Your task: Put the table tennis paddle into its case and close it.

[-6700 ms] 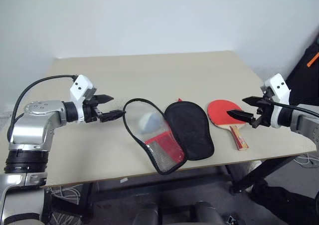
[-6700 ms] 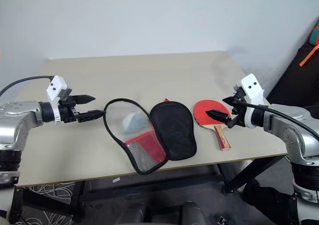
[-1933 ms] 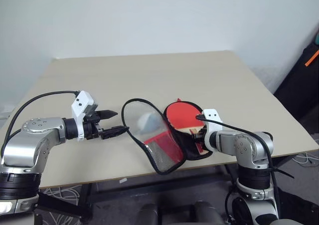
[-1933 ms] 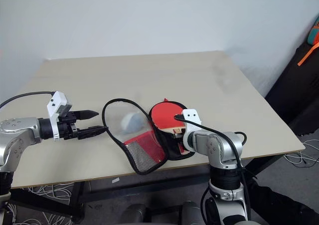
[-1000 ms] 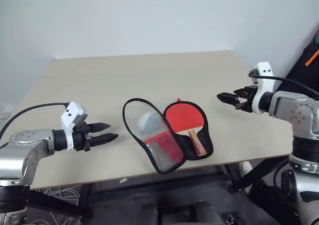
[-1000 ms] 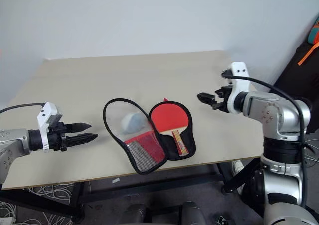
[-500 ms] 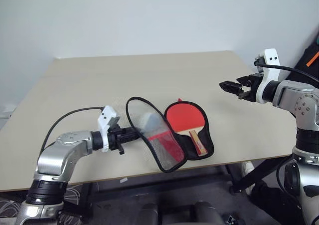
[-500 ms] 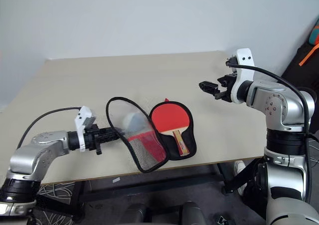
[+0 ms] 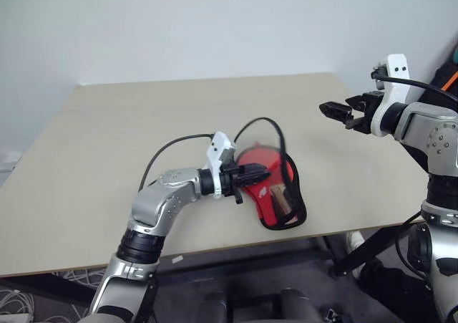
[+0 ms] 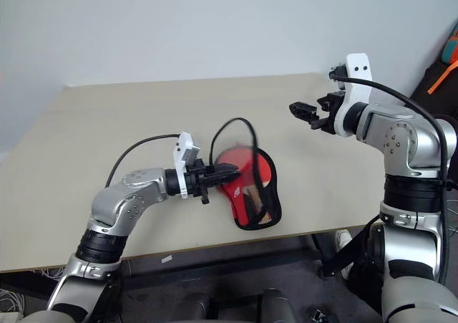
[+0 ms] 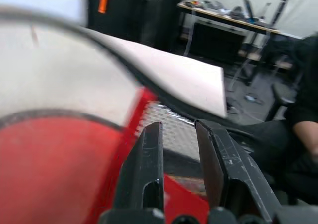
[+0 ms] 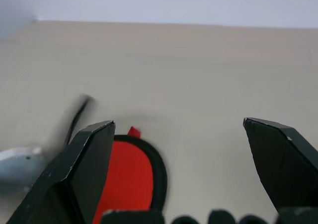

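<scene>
One table tennis paddle [image 9: 259, 167] lies inside one case [image 9: 283, 207] near the front edge of the table [image 9: 107, 137], somewhat toward the right corner. The paddle's long axis runs from the far edge to the near edge of the table, slanting slightly to the right as it comes forward: the round red blade lies on the far side, and the light wooden handle [image 9: 282, 198] points at the near edge.

The case's black half lies flat under the paddle. Its clear and red mesh half [image 10: 232, 147] is raised off the table and arches over the blade. One second ago that half lay flat on the table, spread open toward the left edge.

The left tool [image 9: 260, 174] has its fingers drawn close with a narrow gap; the mesh panel passes between them in the left wrist view, though whether they pinch it I cannot tell. A second ago this tool was at the left rim of the case's mesh half, and it has since swung across to the paddle.

The right tool [image 9: 336, 112] hangs above the right side of the table with its two fingers spread wide, holding nothing, and stands slightly higher than before.
</scene>
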Available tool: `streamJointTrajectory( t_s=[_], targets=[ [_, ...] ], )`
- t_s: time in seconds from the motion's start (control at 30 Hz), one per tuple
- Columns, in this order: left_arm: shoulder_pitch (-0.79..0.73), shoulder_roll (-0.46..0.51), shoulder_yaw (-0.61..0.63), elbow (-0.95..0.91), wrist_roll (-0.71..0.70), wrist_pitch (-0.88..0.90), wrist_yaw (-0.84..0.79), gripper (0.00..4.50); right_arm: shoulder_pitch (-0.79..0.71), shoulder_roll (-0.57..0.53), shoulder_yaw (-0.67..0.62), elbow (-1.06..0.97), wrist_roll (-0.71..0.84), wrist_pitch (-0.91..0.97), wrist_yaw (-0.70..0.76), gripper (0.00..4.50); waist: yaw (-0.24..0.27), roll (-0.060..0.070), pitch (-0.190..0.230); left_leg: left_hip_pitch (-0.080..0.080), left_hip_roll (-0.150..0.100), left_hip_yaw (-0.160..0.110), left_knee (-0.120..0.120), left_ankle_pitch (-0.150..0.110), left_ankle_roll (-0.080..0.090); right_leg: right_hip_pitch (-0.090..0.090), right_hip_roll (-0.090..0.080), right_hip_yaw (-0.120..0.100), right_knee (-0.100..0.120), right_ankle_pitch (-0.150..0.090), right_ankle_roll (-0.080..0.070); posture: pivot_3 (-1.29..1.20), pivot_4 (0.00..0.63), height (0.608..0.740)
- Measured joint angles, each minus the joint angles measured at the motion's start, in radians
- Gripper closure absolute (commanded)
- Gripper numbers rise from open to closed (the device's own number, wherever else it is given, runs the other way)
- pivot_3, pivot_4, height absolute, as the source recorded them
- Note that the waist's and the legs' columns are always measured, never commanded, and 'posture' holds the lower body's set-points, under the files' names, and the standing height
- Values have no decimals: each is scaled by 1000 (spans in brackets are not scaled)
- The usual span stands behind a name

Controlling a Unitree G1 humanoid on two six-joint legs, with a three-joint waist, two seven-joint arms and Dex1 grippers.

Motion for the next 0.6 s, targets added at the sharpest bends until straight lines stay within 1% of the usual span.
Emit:
streamJointTrajectory(
  t_s=[0.17, 0.2, 0.3, 0.43, 0.5, 0.6],
  targets=[
    [93, 66, 19, -73, -48, 95, 1, 3446, 13, 1, -2, -1, 1, 1, -5, 0, 1, 0, 0, 0, 0, 0, 1, 0, 0, 0, 1, 1, 0, 0, 0, 0, 0, 740],
    [115, 78, 24, -93, -66, 123, 3, 3287, 22, 2, -3, -2, 1, 1, -8, 0, 2, 0, 0, 0, 0, 0, 1, 0, 0, 0, 0, 1, 0, 0, 0, 0, 0, 740],
    [183, 88, 55, -159, -127, 213, 30, 2605, 41, 12, -3, -3, 3, 7, -20, 0, 3, 0, 0, -1, 0, 0, 1, 0, 0, 0, 0, 1, 0, 0, 0, 0, 0, 740],
    [236, 89, 56, -211, -183, 305, 73, 1137, 43, 25, -11, -18, 8, 15, -32, 0, 2, 1, 0, 0, 0, 0, 1, 0, 0, 0, 0, 1, 0, 0, 0, 0, 0, 740],
    [245, 80, 55, -213, -194, 332, 101, 484, 47, 37, -12, -30, 14, 21, -43, 0, 2, 1, 0, 0, 0, 0, 1, 0, 0, 1, 0, 1, 0, 0, 0, 0, 0, 740],
    [246, 77, 39, -210, -193, 376, 145, 484, 58, 52, -13, -45, 24, 32, -53, 0, 3, 1, 0, 0, 0, 0, 1, 0, 0, 1, 0, 1, 0, 0, 0, 0, 0, 740]
  ],
)
